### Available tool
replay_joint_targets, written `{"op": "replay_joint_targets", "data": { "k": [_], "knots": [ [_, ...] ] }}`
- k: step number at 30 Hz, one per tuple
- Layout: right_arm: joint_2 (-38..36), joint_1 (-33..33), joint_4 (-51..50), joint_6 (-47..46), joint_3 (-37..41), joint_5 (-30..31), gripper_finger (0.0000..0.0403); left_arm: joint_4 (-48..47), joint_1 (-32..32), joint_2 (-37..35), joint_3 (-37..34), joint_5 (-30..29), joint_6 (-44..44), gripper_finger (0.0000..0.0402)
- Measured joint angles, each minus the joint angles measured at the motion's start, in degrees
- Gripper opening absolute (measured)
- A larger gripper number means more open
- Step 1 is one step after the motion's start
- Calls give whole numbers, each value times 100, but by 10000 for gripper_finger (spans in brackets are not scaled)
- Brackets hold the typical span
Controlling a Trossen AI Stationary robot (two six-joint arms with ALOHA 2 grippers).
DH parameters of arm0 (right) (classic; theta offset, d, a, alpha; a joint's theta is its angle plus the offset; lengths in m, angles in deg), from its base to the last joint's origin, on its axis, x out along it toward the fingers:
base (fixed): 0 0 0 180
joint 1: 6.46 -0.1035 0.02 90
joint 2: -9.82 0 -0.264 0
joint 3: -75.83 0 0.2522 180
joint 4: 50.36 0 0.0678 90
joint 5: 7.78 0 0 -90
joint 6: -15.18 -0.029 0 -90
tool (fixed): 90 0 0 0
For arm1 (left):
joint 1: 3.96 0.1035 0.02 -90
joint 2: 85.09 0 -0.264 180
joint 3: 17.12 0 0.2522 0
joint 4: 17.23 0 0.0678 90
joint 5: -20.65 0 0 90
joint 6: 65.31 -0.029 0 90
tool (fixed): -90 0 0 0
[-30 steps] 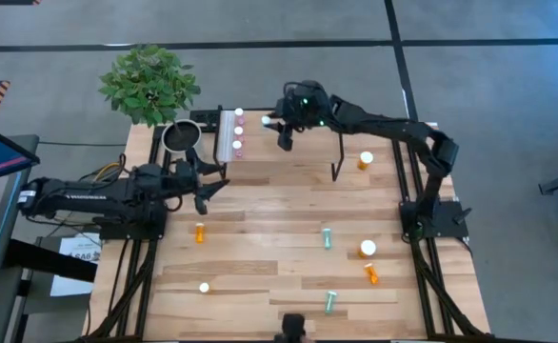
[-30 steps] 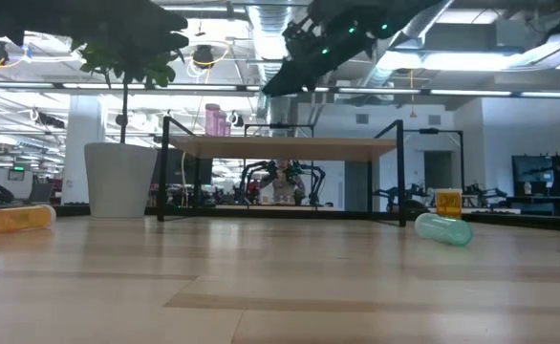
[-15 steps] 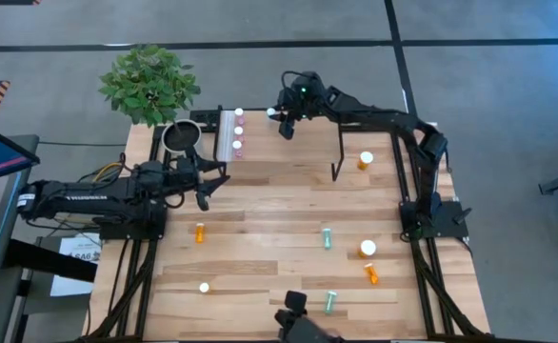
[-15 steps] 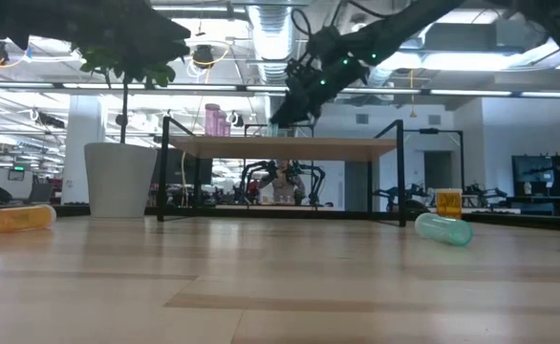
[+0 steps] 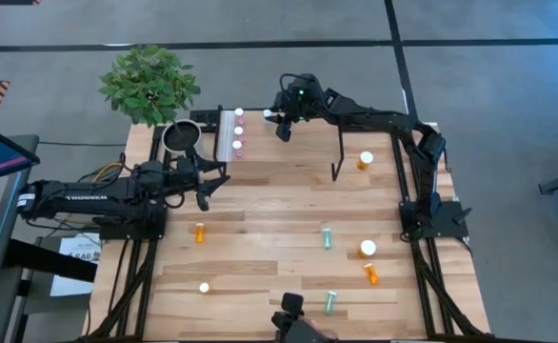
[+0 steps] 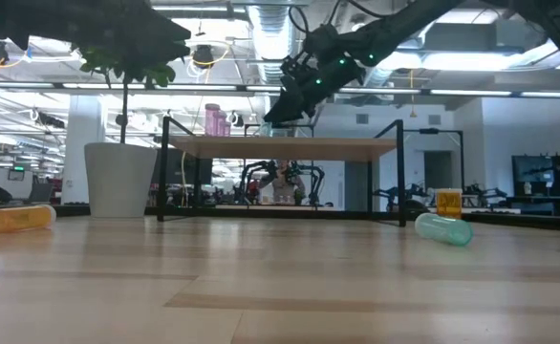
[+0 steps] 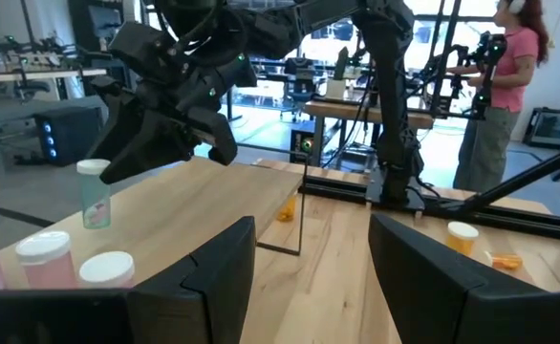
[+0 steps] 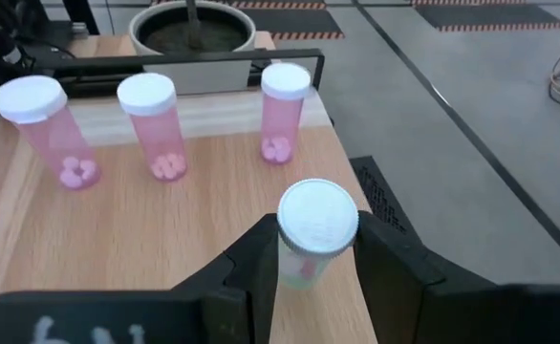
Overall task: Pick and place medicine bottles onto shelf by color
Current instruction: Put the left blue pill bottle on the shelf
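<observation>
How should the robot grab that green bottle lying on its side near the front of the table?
From straight above, closing the fingers across the middle of the green bottle's round body. It lies flat on the table with bare wood on both long sides, so the fingers would fit there. Squeezing end to end, cap to base, would probably make it slip or roll.

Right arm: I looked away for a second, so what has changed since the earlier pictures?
The right gripper carried its teal-green bottle from over the shelf's middle toward the far edge of the shelf, nearer the three pink bottles, and has it low over the shelf top, jaws closed on it. The left gripper, the plant pot and the loose bottles on the table stayed put.
</observation>
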Motion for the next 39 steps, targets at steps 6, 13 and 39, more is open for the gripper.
{"op": "replay_joint_targets", "data": {
  "k": [6,13,39],
  "knots": [
    [0,-7,-1,-6,0,4,148,-7,0,0,0,0,4,194],
    [0,-86,-19,-46,2,7,148,-7,0,0,0,-2,12,194],
    [-4,-122,34,63,7,192,148,37,0,-2,0,-2,63,194]
  ]
}}
